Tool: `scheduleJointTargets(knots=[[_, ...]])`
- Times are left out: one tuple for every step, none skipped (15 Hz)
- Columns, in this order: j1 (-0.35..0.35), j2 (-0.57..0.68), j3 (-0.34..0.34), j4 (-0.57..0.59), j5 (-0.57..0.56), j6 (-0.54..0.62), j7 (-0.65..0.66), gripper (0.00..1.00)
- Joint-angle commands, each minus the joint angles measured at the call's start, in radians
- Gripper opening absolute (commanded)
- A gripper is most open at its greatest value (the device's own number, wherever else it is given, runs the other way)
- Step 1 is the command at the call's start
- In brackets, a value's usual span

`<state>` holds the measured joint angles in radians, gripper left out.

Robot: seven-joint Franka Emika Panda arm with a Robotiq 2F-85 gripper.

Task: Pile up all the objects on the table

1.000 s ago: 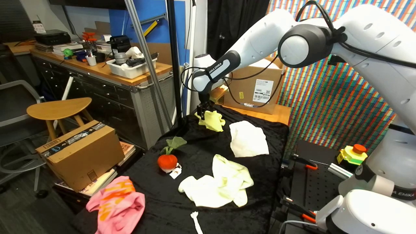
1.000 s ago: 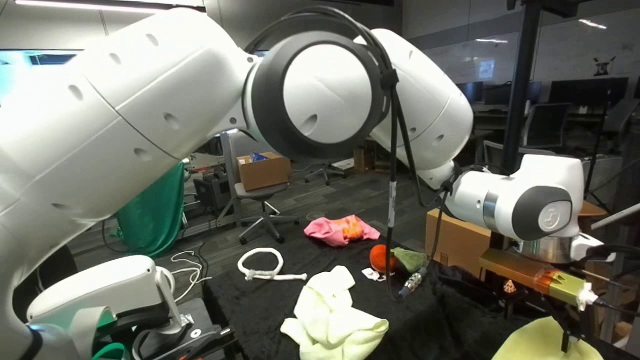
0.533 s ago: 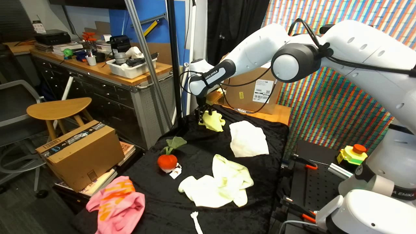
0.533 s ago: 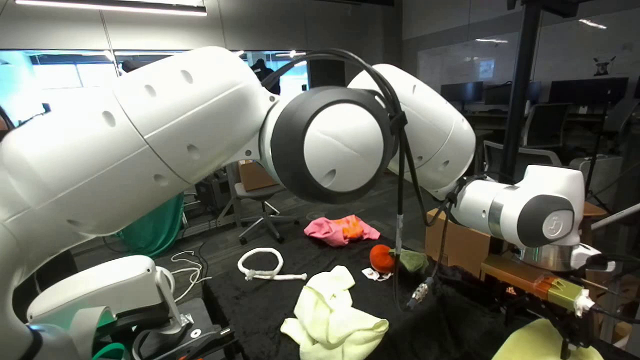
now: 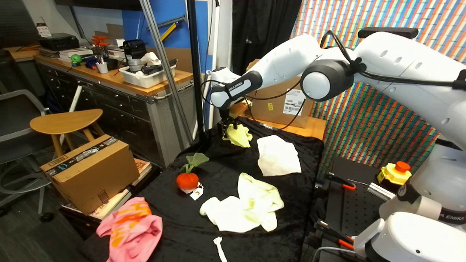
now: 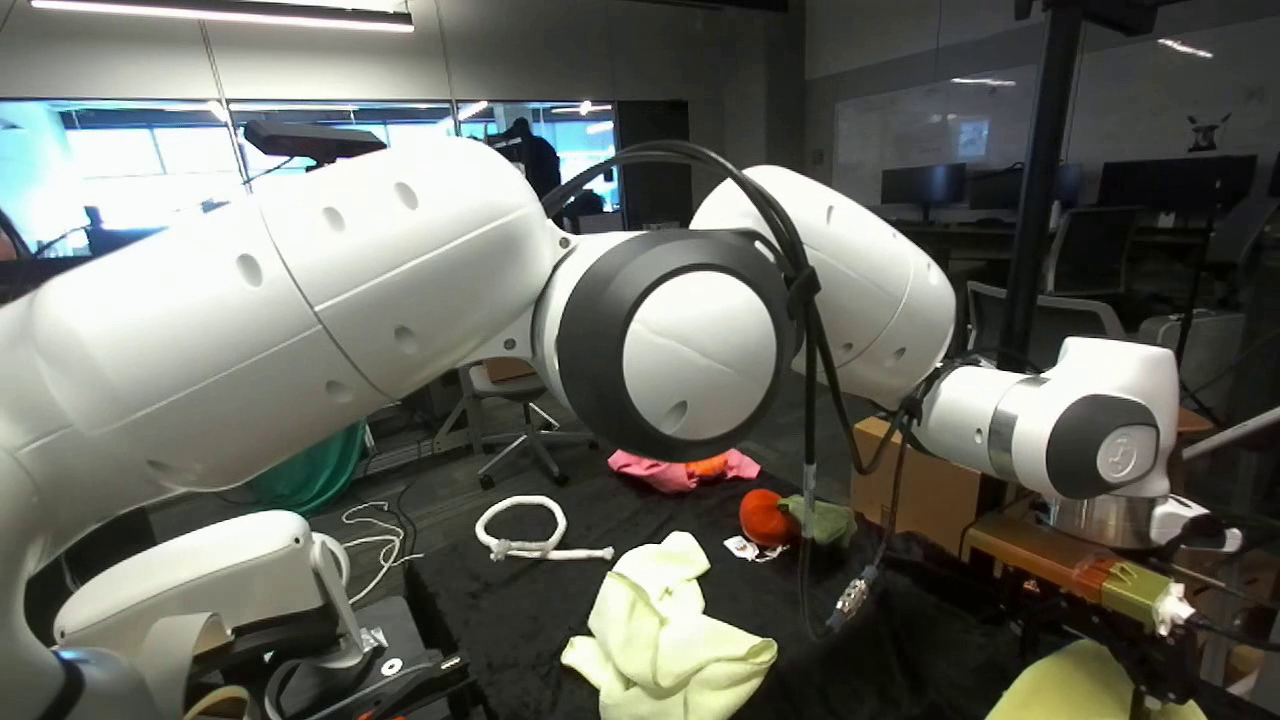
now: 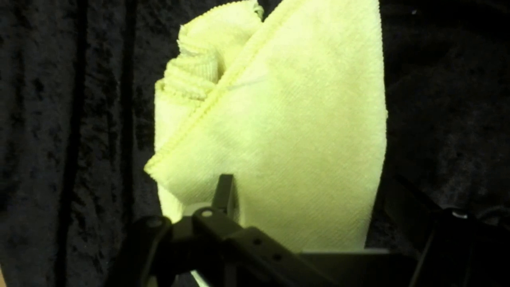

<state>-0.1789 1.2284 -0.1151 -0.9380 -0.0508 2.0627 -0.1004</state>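
Claw (image 7: 312, 181) spread wide over yellow cloth (image 7: 303, 115). Yellow cloth on table (image 5: 222, 163), near white cloth (image 5: 278, 156), not touching. Seems grab step, no pile yet. Next: pinch, lift, drop onto white cloth.

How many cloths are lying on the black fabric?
4: yellow cloth by the pincer; white cloth nearby; pale-yellow cloth farther away; pink-orange cloth farthest. Folds may hide more.

Table (image 5: 218, 163), black-draped: far, bright yellow cloth (image 5: 241, 137), crumpled, gripper (image 5: 229, 130) at its left side; far right, white cloth (image 5: 278, 156), spread; near right, pale yellow cloth (image 5: 244, 214), rumpled; left, round red item (image 5: 187, 181) with green top (image 5: 197, 160) and white tag (image 5: 197, 192); near left, pink-orange cloth (image 5: 134, 229), bunched. Left of table: brown cardboard box (image 5: 96, 174), wooden stool (image 5: 67, 120). From right: white robot arm (image 5: 284, 62).
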Motion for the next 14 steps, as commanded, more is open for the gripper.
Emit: scheduleJointTargets(knots=[[-0.012, 0.058, -0.001, 0.114, -0.008, -0.052, 0.016, 0.73], [-0.016, 0.060, 0.000, 0.123, -0.006, -0.061, 0.014, 0.70], [-0.020, 0.063, 0.003, 0.132, -0.005, -0.067, 0.010, 0.60], [-0.025, 0.064, 0.006, 0.141, -0.002, -0.077, 0.006, 0.53], [-0.028, 0.068, 0.006, 0.151, -0.002, -0.083, 0.005, 0.45], [-0.030, 0.072, 0.006, 0.160, -0.002, -0.089, 0.005, 0.37], [-0.031, 0.075, 0.005, 0.167, -0.002, -0.098, 0.008, 0.30], [-0.032, 0.077, 0.005, 0.173, -0.003, -0.107, 0.009, 0.21], [-0.033, 0.077, 0.006, 0.177, -0.003, -0.120, 0.006, 0.14], [-0.033, 0.074, 0.006, 0.175, -0.005, -0.130, 0.003, 0.06], [-0.034, 0.071, 0.008, 0.173, -0.004, -0.143, -0.003, 0.02], [-0.028, 0.047, 0.005, 0.137, 0.000, -0.139, -0.016, 0.00], [-0.026, 0.039, 0.005, 0.125, -0.002, -0.141, -0.021, 0.00], [-0.021, 0.017, 0.004, 0.091, -0.008, -0.129, -0.031, 0.02]])
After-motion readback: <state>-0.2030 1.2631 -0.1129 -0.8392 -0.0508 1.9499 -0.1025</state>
